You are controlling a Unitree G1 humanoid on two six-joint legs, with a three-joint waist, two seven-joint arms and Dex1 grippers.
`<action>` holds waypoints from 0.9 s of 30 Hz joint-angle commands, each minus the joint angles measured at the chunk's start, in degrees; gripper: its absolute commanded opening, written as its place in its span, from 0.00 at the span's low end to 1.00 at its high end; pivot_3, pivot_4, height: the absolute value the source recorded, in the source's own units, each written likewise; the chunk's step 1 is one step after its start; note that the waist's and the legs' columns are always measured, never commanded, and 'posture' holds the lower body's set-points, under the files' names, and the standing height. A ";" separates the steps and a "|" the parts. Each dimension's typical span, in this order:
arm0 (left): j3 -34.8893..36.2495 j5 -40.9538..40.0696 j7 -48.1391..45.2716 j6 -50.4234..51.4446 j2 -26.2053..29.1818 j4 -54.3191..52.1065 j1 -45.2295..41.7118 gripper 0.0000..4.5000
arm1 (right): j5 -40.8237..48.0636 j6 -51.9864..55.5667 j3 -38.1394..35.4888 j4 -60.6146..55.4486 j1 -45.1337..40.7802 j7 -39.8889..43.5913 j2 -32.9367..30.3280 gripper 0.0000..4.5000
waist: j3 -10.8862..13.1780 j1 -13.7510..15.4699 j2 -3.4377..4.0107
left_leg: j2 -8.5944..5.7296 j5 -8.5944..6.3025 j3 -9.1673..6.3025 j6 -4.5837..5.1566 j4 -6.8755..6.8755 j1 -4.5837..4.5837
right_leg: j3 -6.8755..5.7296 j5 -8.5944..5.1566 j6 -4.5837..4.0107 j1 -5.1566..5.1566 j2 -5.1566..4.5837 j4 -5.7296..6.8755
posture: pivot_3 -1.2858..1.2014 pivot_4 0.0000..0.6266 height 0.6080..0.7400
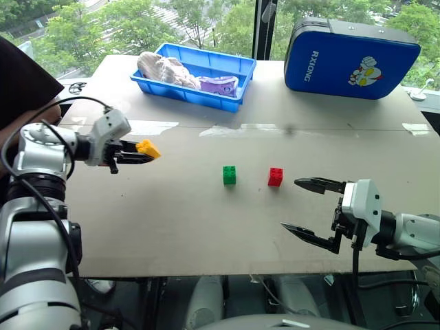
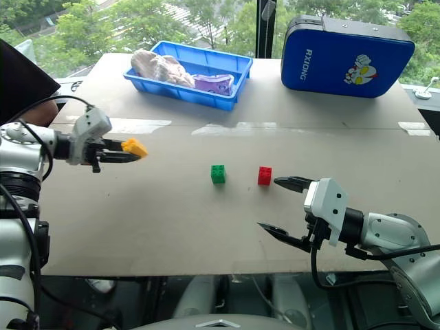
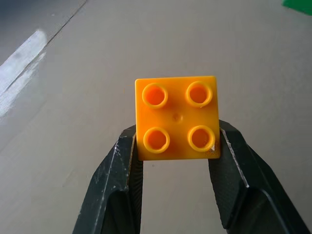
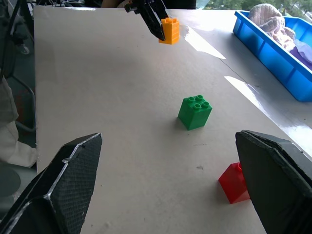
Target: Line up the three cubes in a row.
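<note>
Daylight from the windows falls across the pale tabletop [image 1: 206,227], with trees outside, a blue tray [image 1: 240,69] of bundled cloth at the far edge and a blue case [image 1: 350,58] beside it.

On the left, the left gripper [image 1: 141,154] hangs above the table with its black fingers [image 3: 117,190] closed on the yellow-orange brick [image 1: 148,148]. The brick is pinched by two opposite side faces near the fingertips and is clear of the surface, well apart from the other two. In the left wrist view its four studs face the camera, so it seems tipped off upright; it is square, with no obvious long axis.

Toward the middle, the green brick [image 1: 229,174] stands studs-up on the table, and the red brick [image 1: 275,177] stands near it to the right, also upright. The two are level with each other, already forming a short line running left to right.

On the right, the right gripper [image 1: 309,206] hovers just beside the red brick with its fingers spread wide and nothing between them.

I judge the step in hand to be carrying the yellow-orange brick over. The next move calls for bringing it in line to the left of the green brick, with matching spacing, turning it studs-up, lowering it and releasing.
</note>
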 commanded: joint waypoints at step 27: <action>-10.52 7.76 -6.08 -23.18 -5.62 12.03 -8.56 0.28 | 0.44 -0.59 -1.53 -2.46 0.60 -0.45 -1.30 1.00 | 0.00 -0.04 0.00 | -0.07 0.00 0.01 0.01 0.03 0.00 | 0.06 0.00 0.02 0.00 0.12 0.00 | 0.52 0.24 1.00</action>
